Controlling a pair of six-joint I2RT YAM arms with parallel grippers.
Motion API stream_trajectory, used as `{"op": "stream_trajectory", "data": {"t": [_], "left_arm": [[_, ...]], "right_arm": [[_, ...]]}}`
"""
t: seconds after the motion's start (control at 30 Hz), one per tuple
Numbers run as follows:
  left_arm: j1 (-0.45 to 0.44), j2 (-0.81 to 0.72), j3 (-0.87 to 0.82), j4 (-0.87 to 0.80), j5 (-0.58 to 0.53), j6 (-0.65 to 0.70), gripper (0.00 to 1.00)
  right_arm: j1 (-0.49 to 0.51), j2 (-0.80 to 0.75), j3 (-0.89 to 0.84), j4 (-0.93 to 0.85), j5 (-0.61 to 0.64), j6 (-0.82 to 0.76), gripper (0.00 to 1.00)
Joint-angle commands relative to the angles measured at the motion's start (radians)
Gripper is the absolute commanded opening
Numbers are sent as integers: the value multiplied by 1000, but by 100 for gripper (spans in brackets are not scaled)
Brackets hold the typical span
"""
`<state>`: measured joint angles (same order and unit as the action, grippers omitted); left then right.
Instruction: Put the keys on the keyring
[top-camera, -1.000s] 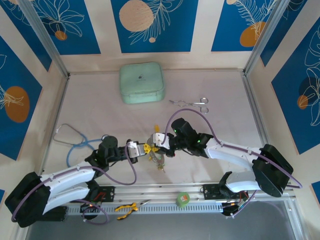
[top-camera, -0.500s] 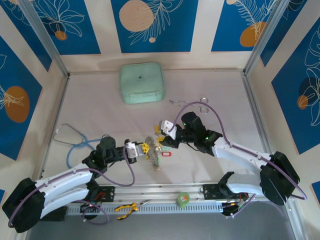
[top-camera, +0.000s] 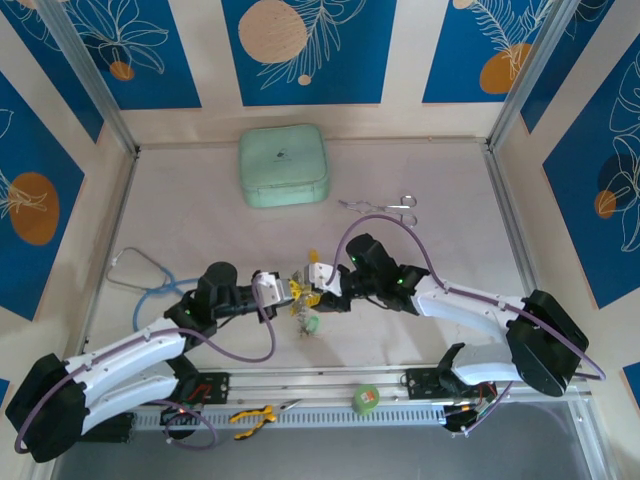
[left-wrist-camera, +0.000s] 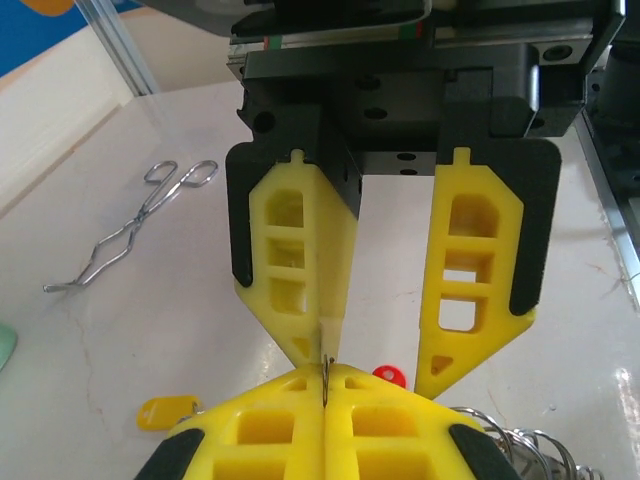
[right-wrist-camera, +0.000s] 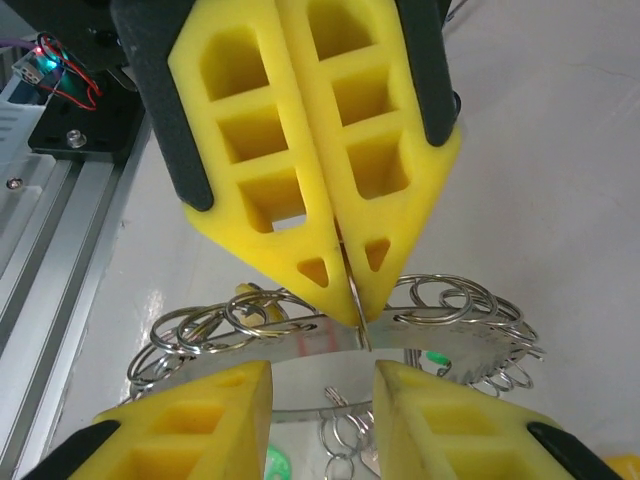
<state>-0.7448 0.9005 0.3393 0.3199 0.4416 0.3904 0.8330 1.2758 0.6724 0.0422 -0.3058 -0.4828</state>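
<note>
My left jaws pinch the keyring (right-wrist-camera: 300, 343) rim, steadying it so my right jaws, wide apart, can straddle it; keys (top-camera: 310, 322) seem to dangle below, over tabletop (top-camera: 200, 210)

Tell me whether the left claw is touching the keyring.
Touching. The right wrist view shows the left claw shut on the thin edge of the keyring, with the metal pinched between its yellow tips.
</note>
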Motion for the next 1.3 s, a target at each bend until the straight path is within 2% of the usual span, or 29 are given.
{"op": "stream_trajectory", "data": {"t": [0.0, 0.47, 0.6, 0.8, 0.87, 0.97, 1.03, 1.27], "left_arm": [[-11, -1, 30, -25, 40, -42, 0], [-10, 7, 31, 4, 68, -31, 0], [-10, 6, 31, 8, 68, -32, 0], [-10, 6, 27, 22, 65, -40, 0], [-11, 6, 23, 24, 58, -44, 0], [-10, -6, 14, 28, 42, -47, 16], [-10, -17, 5, 26, 32, -49, 22], [-10, -48, -8, -24, 10, -58, 28]], "right_arm": [[-11, 5, 22, 17, -72, -3, 32], [-20, 26, 22, 74, -114, 29, 25], [-21, 33, 22, 87, -127, 36, 18], [-21, 47, 19, 115, -146, 49, 1], [-24, 49, 14, 119, -156, 52, 0], [-34, 45, -5, 144, -159, 67, 0], [-39, 43, -14, 149, -161, 71, 0], [-47, 33, -29, 153, -169, 74, 0]]}}
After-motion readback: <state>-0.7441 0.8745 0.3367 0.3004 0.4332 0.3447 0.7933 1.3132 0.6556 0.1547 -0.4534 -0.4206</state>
